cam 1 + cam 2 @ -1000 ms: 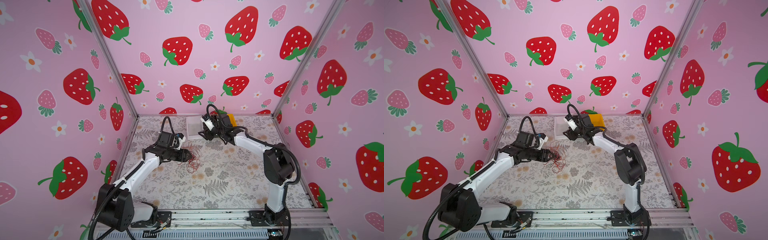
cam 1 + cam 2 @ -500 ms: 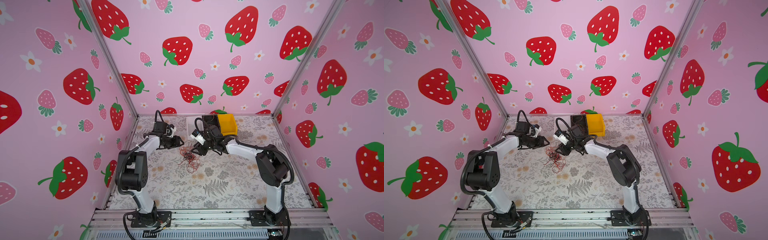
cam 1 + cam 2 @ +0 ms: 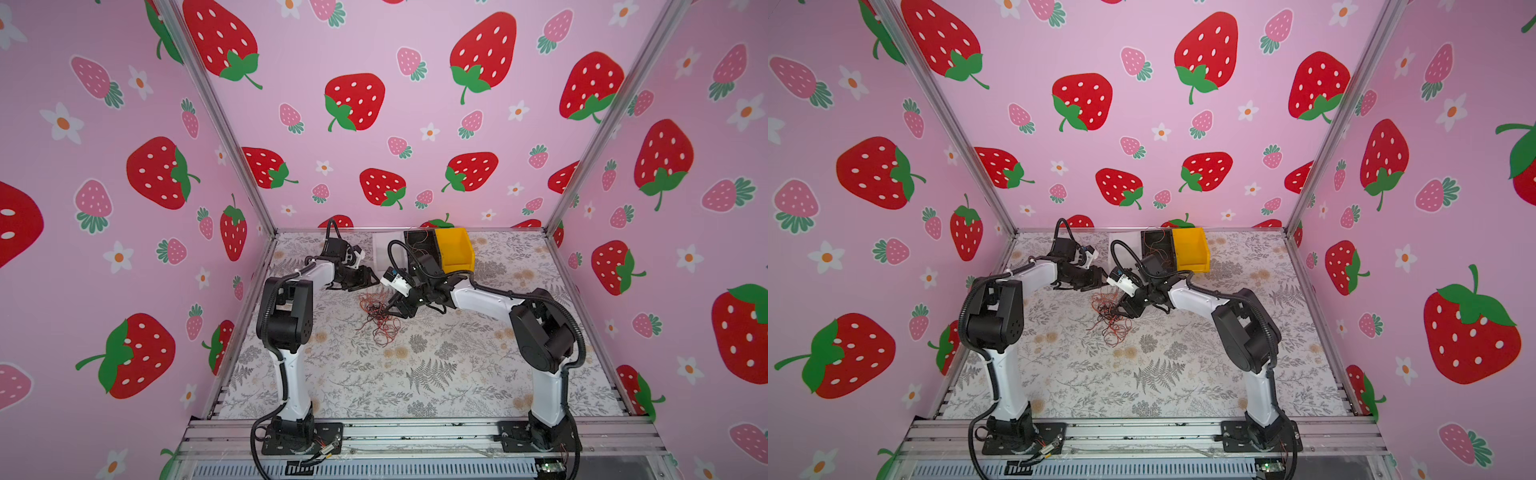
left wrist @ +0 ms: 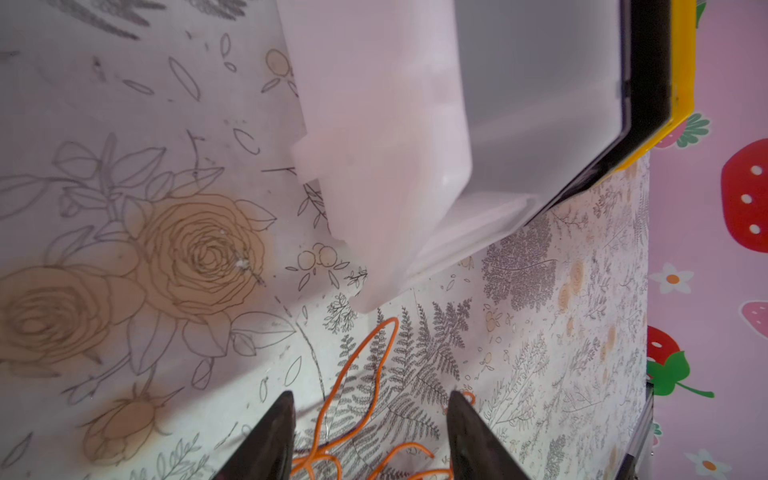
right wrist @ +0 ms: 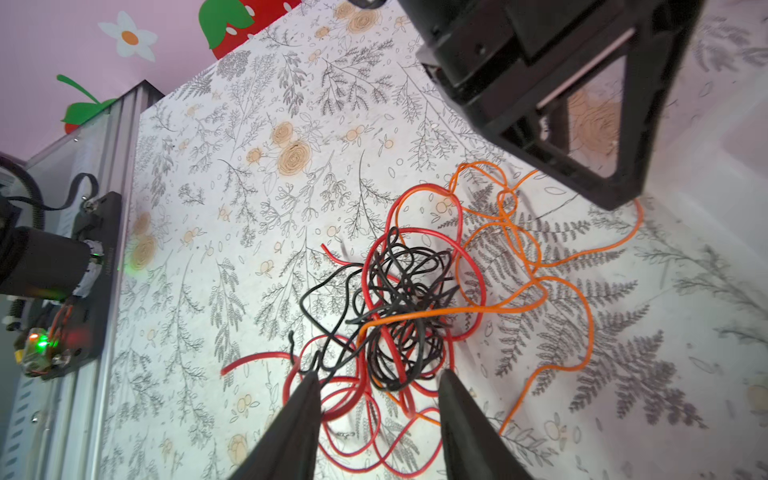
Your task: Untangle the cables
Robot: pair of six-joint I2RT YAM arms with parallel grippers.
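The cables (image 5: 407, 299) are a loose tangle of thin red, black and orange wires on the floral mat, seen in both top views (image 3: 380, 318) (image 3: 1111, 318). My right gripper (image 5: 378, 374) stands open over the near side of the tangle, with red and black loops between its fingers; it reaches in from the right (image 3: 390, 309) (image 3: 1121, 307). My left gripper (image 4: 370, 395) is open too, low over an orange wire loop (image 4: 365, 365) at the far side of the tangle (image 3: 372, 279) (image 3: 1102, 277). One of its fingers (image 5: 615, 187) shows in the right wrist view.
Three bins stand together at the back wall: a translucent white one (image 4: 395, 145), a black one (image 3: 419, 245) with a few thin wires in it, and a yellow one (image 3: 455, 249). An aluminium rail (image 3: 415, 432) runs along the front under both arm bases.
The left arm has folded back, taking its gripper from the tangle's left side to its far side near the white bin. The right gripper has come down from the bins onto the tangle.
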